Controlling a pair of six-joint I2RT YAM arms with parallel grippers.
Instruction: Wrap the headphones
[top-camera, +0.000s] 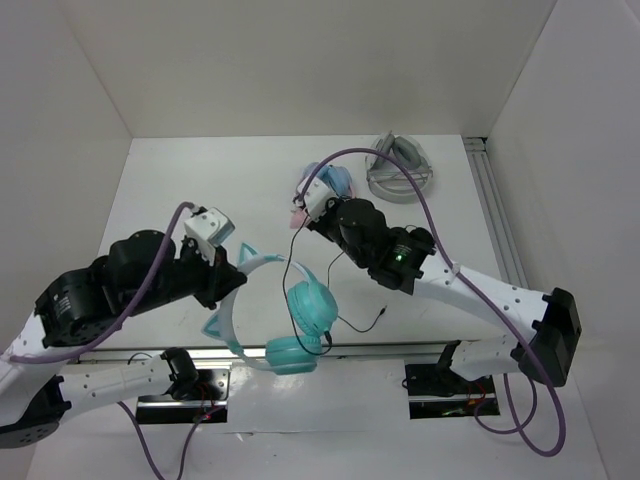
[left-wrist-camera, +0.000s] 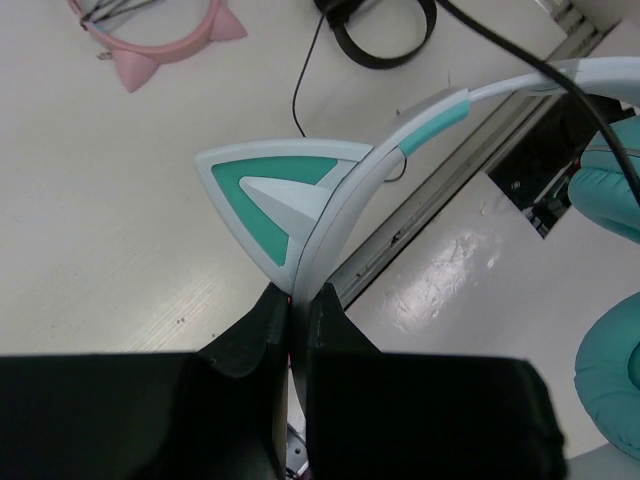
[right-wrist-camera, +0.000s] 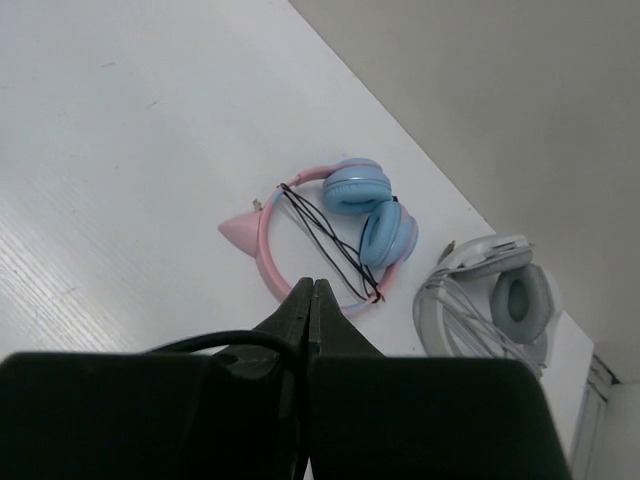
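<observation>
Left pincer (top-camera: 232, 283): pressed together on the pale headband (left-wrist-camera: 440, 112) of the teal cat-ear headphones (top-camera: 310, 305). The wrist view shows both black fingers (left-wrist-camera: 250, 340) clamping the band's thin edge, just below one cat ear (left-wrist-camera: 265, 195).
Right pincer (top-camera: 298, 213): pressed together and pinching the thin black cable (right-wrist-camera: 225, 337), which curves into the closed tips in its wrist view.
Teal headphones: at the near edge of the white table (top-camera: 180, 180), between the two arms. The headband arcs on the left and the two teal ear cups (left-wrist-camera: 612, 190) sit to its right. The nearer cup lies over the metal rail (top-camera: 380, 348) along the table's near edge.
Cable run: from the right pincer it drops toward the cups and crosses the farther cup. Its loose plug end trails off to the right on the table.
Far side, centre: pink-banded cat-ear headphones with blue cups (right-wrist-camera: 355, 185), a dark cord wound across them, lying flat.
Far side, right: white headphones (right-wrist-camera: 520, 300) with grey cushions and a pale cord bundled around them, just beside the pink pair and not touching it.
</observation>
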